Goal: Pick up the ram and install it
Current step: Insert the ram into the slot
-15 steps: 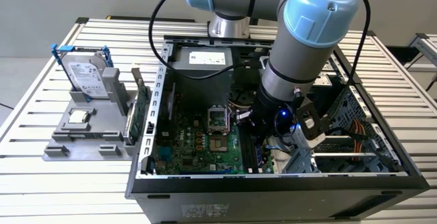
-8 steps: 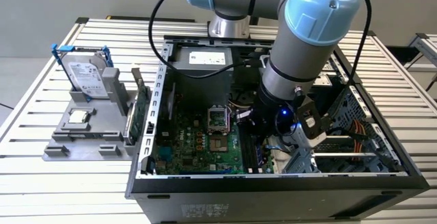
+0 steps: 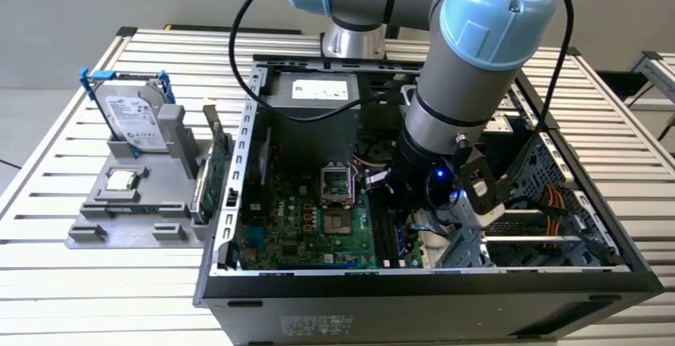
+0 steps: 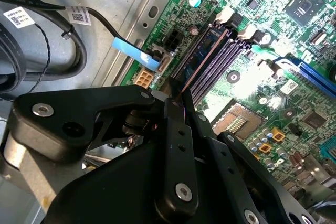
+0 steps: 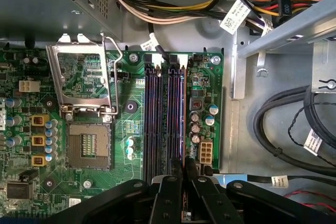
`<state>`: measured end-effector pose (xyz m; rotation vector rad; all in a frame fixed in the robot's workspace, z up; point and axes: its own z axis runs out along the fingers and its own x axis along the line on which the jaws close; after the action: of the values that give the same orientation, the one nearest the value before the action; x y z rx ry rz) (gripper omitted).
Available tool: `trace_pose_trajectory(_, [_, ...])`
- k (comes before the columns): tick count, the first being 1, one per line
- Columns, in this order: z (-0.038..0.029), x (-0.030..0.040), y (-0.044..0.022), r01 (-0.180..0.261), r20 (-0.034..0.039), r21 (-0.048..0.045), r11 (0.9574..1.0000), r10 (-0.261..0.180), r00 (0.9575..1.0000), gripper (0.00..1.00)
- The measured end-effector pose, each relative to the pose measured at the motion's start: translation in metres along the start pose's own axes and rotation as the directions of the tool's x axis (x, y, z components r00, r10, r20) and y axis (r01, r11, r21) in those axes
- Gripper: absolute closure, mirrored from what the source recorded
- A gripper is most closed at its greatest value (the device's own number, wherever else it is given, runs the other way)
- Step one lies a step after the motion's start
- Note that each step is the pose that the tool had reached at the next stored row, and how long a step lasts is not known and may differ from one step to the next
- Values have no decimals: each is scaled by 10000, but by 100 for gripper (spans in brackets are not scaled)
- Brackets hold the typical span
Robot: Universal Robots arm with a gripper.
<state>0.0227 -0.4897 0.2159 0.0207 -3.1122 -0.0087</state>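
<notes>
Black gripper fingers (image 5: 181, 179) are pressed together on the thin green-blue ram strip (image 4: 202, 59), seen edge-on between the pads in both wrist views. Gripper (image 3: 406, 204) hangs from the grey-and-blue arm (image 3: 469, 85), which reaches steeply down into the open black computer case (image 3: 422, 295). The ram stands in a dark memory slot (image 5: 176, 108) ahead of the fingertips, long axis along the slot rows. The open silver processor socket (image 5: 86, 142) lies beside the slots; case wall and cables crowd the other side.
</notes>
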Motion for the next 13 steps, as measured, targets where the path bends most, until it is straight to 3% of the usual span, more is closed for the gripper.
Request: trace_pose_trajectory(13, [0,0,0,-91,1,-1,10000,91,10000,100])
